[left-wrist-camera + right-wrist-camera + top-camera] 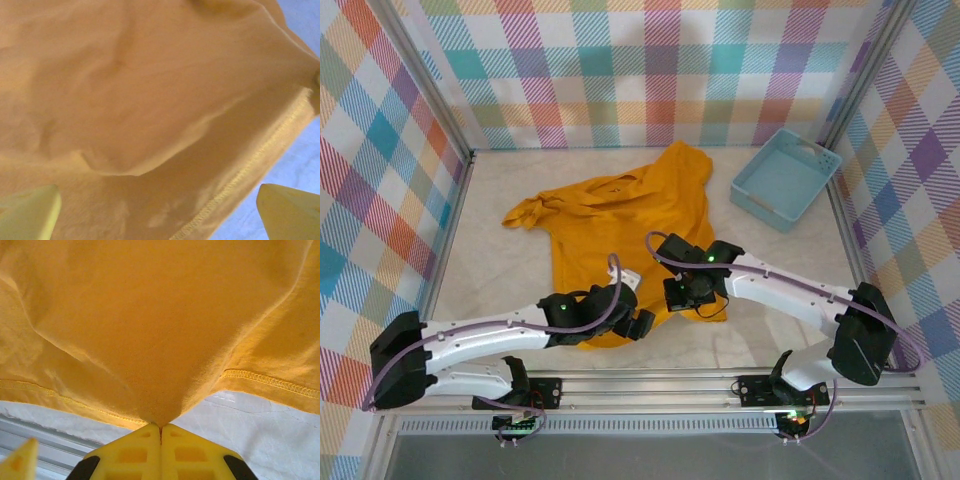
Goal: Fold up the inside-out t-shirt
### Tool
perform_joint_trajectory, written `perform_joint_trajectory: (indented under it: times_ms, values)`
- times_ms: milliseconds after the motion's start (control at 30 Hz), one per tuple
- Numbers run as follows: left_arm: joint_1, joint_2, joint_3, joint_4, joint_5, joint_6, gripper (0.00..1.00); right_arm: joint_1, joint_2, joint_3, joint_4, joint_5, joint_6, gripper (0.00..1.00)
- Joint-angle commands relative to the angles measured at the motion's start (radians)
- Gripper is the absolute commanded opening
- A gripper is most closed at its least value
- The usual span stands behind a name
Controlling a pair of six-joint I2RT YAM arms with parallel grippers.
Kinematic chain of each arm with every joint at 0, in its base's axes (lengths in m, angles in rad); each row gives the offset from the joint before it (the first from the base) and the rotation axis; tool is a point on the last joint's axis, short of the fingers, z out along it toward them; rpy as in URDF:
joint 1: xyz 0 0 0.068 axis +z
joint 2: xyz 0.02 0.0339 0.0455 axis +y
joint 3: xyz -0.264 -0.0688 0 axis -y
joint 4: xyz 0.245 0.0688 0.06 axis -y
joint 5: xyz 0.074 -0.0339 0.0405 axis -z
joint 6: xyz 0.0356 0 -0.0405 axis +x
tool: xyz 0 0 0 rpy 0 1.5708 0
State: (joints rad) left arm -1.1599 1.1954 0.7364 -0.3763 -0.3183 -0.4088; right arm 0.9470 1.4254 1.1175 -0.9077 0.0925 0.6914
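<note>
Right gripper (160, 429) is pinched shut on a fold of the inside-out t-shirt (620, 215) right by its hem. Left gripper (160, 215) hangs wide open over the fabric, gripping nothing. The shirt lies rumpled mid-table (500, 270), with the blue basket (785, 175) off to the far right.

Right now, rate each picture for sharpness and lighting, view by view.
Top external: sharp and evenly lit, the t-shirt clear in its folds. Left wrist: soft and pale, fabric blurred, the open left gripper washed out. Right wrist: crisp weave and hem stitching where the right gripper pinches the fabric.
</note>
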Motion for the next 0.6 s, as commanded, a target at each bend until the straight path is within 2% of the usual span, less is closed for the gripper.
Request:
perform_joint_trajectory:
  times_ms: [0,100,267,567]
  values:
    - [-0.044,0.056,0.039,0.041,0.009,0.061,1.0,-0.004,0.001,-0.026,0.025,-0.053,-0.012,0.08]
    - [-0.053,0.093,0.045,0.032,-0.034,0.037,1.0,-0.01,0.022,-0.046,0.054,-0.064,-0.001,0.1]
    - [-0.052,0.007,-0.032,0.066,-0.084,-0.003,1.0,-0.013,0.061,-0.109,0.052,-0.009,0.008,0.24]
    - [-0.027,-0.105,-0.108,0.001,-0.167,-0.07,1.0,-0.003,0.055,-0.189,0.11,-0.08,0.012,0.3]
